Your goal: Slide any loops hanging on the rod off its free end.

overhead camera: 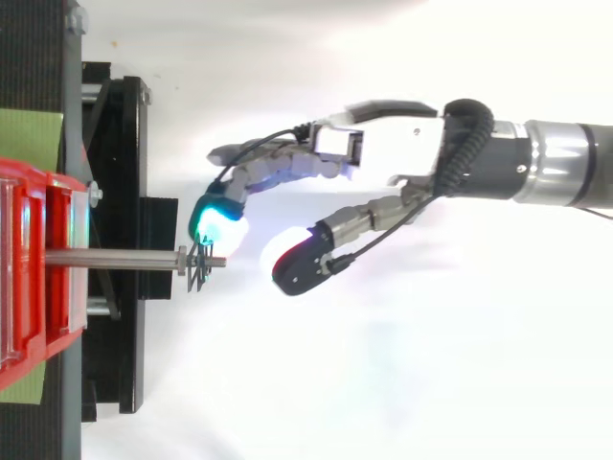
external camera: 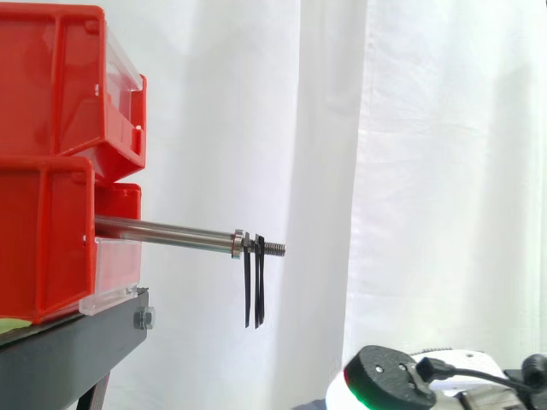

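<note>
- The hand (overhead camera: 402, 153) is released: fingers loosely bent, thumb apart, grasping nothing
- Black loops (external camera: 260, 282) hang on the rod (external camera: 162, 230) just beyond the hand's cyan fingertip (overhead camera: 215, 222), beside the threaded free end; in the side view they sit higher than the hand
- By my judgement nothing is done; the loops must yet be drawn toward the hand, off the tip
</note>
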